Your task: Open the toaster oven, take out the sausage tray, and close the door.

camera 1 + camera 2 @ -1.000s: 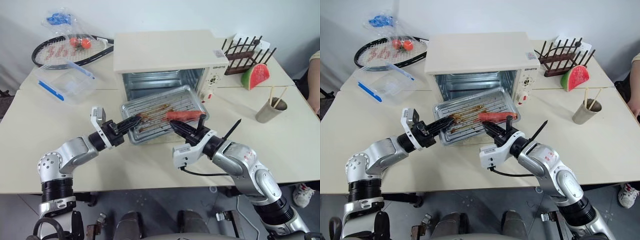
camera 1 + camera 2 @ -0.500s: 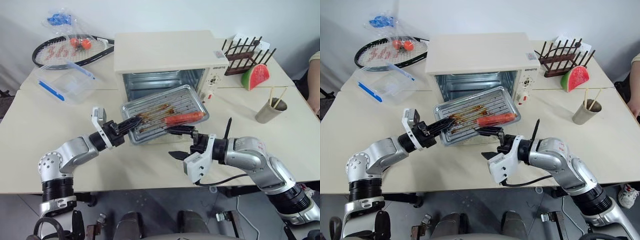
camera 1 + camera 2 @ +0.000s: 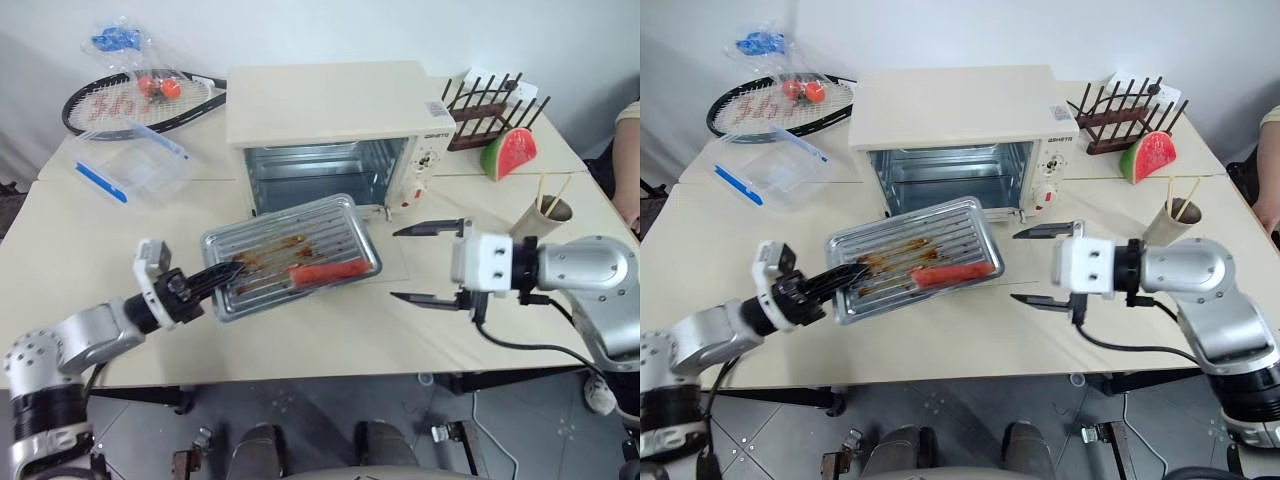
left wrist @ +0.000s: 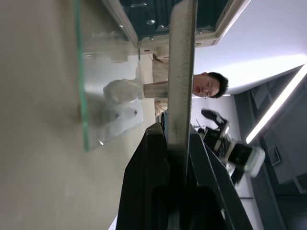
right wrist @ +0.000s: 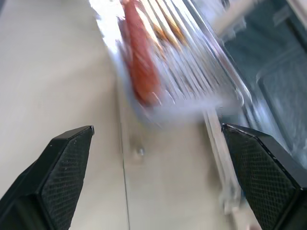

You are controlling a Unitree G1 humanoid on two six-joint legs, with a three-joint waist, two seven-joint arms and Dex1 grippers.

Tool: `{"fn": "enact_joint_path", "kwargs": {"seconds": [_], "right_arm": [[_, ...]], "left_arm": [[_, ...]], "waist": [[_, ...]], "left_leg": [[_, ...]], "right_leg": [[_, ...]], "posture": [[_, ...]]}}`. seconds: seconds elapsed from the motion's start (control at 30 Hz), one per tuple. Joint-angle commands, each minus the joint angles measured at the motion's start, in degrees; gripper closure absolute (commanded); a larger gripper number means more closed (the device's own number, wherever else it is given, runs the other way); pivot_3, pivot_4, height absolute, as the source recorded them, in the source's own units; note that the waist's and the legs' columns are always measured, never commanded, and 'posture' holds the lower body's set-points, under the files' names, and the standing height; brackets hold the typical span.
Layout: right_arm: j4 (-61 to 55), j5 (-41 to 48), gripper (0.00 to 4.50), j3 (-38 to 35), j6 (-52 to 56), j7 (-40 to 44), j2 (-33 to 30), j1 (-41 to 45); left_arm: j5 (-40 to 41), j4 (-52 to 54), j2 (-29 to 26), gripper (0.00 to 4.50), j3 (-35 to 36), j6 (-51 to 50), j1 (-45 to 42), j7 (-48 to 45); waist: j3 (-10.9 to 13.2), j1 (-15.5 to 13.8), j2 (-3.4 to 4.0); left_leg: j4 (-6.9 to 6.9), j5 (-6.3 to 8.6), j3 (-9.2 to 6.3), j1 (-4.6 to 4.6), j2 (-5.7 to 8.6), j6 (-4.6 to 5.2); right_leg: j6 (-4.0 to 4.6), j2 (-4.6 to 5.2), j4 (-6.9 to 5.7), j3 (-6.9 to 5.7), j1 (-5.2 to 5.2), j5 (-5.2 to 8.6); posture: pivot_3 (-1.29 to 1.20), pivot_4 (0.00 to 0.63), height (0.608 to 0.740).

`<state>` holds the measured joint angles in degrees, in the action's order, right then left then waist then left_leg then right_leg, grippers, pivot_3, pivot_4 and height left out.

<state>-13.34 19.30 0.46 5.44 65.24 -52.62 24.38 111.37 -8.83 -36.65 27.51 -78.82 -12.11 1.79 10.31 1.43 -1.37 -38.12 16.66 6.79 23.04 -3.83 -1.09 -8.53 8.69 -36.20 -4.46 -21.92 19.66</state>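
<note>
Left claw (image 3: 222, 272) clamped on the middle of the left short rim of the sausage tray (image 3: 290, 255), black fingers pinching the metal edge, as seen edge-on in the left wrist view. Tray out of the toaster oven (image 3: 335, 130), carried in front of its open mouth and over the lowered door (image 3: 392, 255), one red-orange sausage (image 3: 325, 271) lying toward its near right. Right claw (image 3: 428, 263) spread wide, holding nothing, off to the right of the tray and apart from it.

Best handled, by the look of it, by keeping the tray level, since a single grip mid-way along the left end leaves the far side free to droop and the sausage free to roll. Better to set it flat on bare worktop (image 3: 80, 250), left of the oven and short of the clear plastic box (image 3: 130, 160). Then the free right claw suits lifting the door shut.

Hard to make out: the glass door, nearly invisible against the worktop from the head views. Hidden too: the door's handle and whether the tray underside touches the glass. Right wrist view smeared, tray edge indistinct.
</note>
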Motion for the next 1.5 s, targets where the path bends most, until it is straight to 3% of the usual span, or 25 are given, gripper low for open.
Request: {"fn": "enact_joint_path", "kwargs": {"seconds": [0.03, 0.23, 0.5, 0.67, 0.93, 1.2, 1.5], "right_arm": [[5.2, 1.5, 0.03, -3.3, 0.8, 3.0, -2.1, 0.8], [18.9, -3.0, 0.03, -0.7, -5.2, 5.4, -0.2, 3.0], [31.4, -9.5, 0.03, 2.9, -13.1, 3.9, 5.4, 7.6], [35.9, -11.7, 1.67, 5.7, -15.6, 4.9, 9.1, 8.1], [39.9, -11.5, 4.38, 5.9, -18.4, 4.7, 13.7, 9.6], [32.4, -5.5, 4.45, 2.5, -10.6, 6.0, 13.9, 10.6], [29.9, -2.4, 4.45, 0.0, -3.2, 3.8, 15.2, 18.8]], "left_arm": [[1.6, 6.4, -0.7, 4.5, 4.8, 1.5, 6.2, -4.0], [1.6, 20.8, 5.6, 4.5, 11.8, 10.6, 21.5, -4.6], [1.6, 32.4, 15.0, 4.5, 17.9, 24.0, 32.1, -1.3], [1.6, 35.8, 20.3, 4.5, 21.0, 30.4, 35.9, 1.5], [1.6, 32.5, 21.6, 4.5, 23.9, 30.2, 37.3, 2.2], [1.6, 28.8, 20.6, 4.5, 26.3, 26.9, 36.7, 2.6], [1.6, 25.5, 19.6, 4.5, 27.3, 23.3, 35.2, 3.3]], "waist": [[0.0, 0.0, 0.0], [0.0, 0.1, 0.02], [0.0, 0.0, 0.05], [0.0, 0.1, 0.06], [0.0, 0.1, 0.06], [0.0, 0.1, 0.07], [0.0, 0.1, 0.07]], "left_leg": [[0.01, 0.0, 0.0, 0.01, 0.0, 0.0], [0.03, 0.03, 0.06, 0.0, -0.01, 0.01], [-0.04, 0.03, 0.06, -0.03, -0.01, 0.0], [-0.04, 0.06, 0.03, -0.09, -0.02, 0.01], [-0.1, 0.08, 0.0, -0.13, -0.01, 0.05], [-0.08, 0.09, -0.01, -0.12, -0.02, 0.05], [-0.05, 0.16, 0.0, -0.12, -0.04, 0.04]], "right_leg": [[0.0, 0.0, 0.03, 0.0, 0.0, 0.0], [0.01, 0.02, 0.21, 0.04, 0.02, 0.0], [0.05, 0.03, 0.34, 0.05, 0.06, -0.01], [0.07, 0.01, 0.41, 0.02, 0.17, -0.02], [0.07, 0.01, 0.43, -0.02, 0.27, -0.02], [0.07, 0.0, 0.43, -0.02, 0.26, -0.02], [0.08, 0.01, 0.46, -0.02, 0.25, -0.01]], "posture": [[0.0, 0.15, 0.74], [0.0, 0.15, 0.74], [0.0, 0.15, 0.74], [0.0, 0.15, 0.74], [0.0, 0.15, 0.74], [0.0, 0.15, 0.74], [0.0, 0.15, 0.74]]}}
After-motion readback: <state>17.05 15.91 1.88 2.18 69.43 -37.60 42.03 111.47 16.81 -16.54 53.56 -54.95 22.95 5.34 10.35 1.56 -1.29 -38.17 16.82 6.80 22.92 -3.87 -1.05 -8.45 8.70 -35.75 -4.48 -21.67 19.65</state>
